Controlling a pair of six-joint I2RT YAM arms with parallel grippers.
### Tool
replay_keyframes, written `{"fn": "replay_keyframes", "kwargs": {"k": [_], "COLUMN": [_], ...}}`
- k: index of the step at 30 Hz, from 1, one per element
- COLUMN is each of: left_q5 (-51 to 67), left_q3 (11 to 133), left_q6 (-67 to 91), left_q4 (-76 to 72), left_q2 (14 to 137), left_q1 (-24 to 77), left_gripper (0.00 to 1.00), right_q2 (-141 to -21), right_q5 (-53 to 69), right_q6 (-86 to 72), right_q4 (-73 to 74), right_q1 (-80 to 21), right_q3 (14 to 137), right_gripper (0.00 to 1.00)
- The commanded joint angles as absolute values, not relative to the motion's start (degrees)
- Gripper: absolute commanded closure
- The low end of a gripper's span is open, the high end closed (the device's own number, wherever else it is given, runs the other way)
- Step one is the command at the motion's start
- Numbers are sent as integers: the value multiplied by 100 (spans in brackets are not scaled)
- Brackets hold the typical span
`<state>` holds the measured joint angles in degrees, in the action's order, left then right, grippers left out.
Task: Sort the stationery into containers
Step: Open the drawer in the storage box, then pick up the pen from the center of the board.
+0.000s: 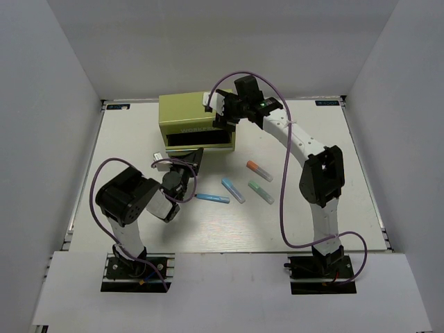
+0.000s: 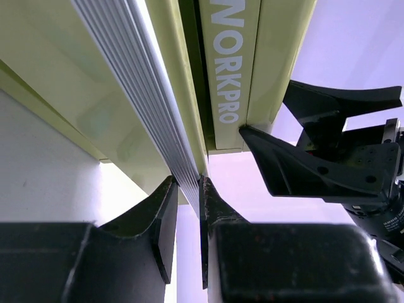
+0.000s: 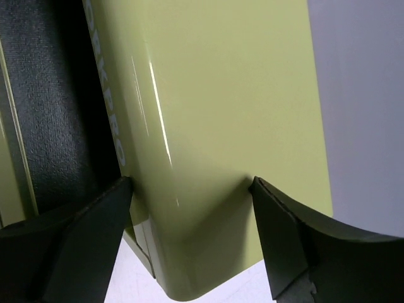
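Olive tool chest (image 1: 184, 111) lies left-right, front facing nearward

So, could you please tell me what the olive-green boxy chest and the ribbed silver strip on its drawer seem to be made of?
Olive-green boxy chest: probably painted sheet metal, glossy, with sharp light streaks.
Ribbed silver strip: likely bare aluminium, satin, finely grooved.

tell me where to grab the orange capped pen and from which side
Take the orange capped pen around the middle of its barrel, straight down from above. It lies flat on the table, slanting from upper left to lower right in the top view, so close across its narrow width, square to that slant. The green pen lies apart from it, leaving room.
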<state>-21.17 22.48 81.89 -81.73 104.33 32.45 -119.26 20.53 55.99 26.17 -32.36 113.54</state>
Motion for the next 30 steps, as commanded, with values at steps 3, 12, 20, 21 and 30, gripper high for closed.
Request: {"fn": "replay_keyframes", "kwargs": {"k": [3,12,20,21,30], "left_q5": [-2110,-1583,-775,-652,-474], "left_q3": [1960,1855,1460,1459,2900], "left_q6": [7945,7945,7717,7569,4984], "left_q4": [-9827,-9554,-8492,-8238,-74], "left_q2": [10134,9827,8766,8519,4969], "left_q1": [3217,3217,3217,3217,3270], "left_gripper": [64,13,0,0,0], "right_q2": [-11629,-10627,-9425,-9335,-8341], "right_q5": [1951,2118,2109,2092,2293], "right_q6": [5643,5520,5362,5327,4088], "right_q4": [2356,2032,1837,1854,2170], "right_q1": [-3111,-3094,-3067,-3050,-2594], "right_q3": [10900,10038,8913,8703,6891], "right_gripper": [16,15,15,15,65]}}
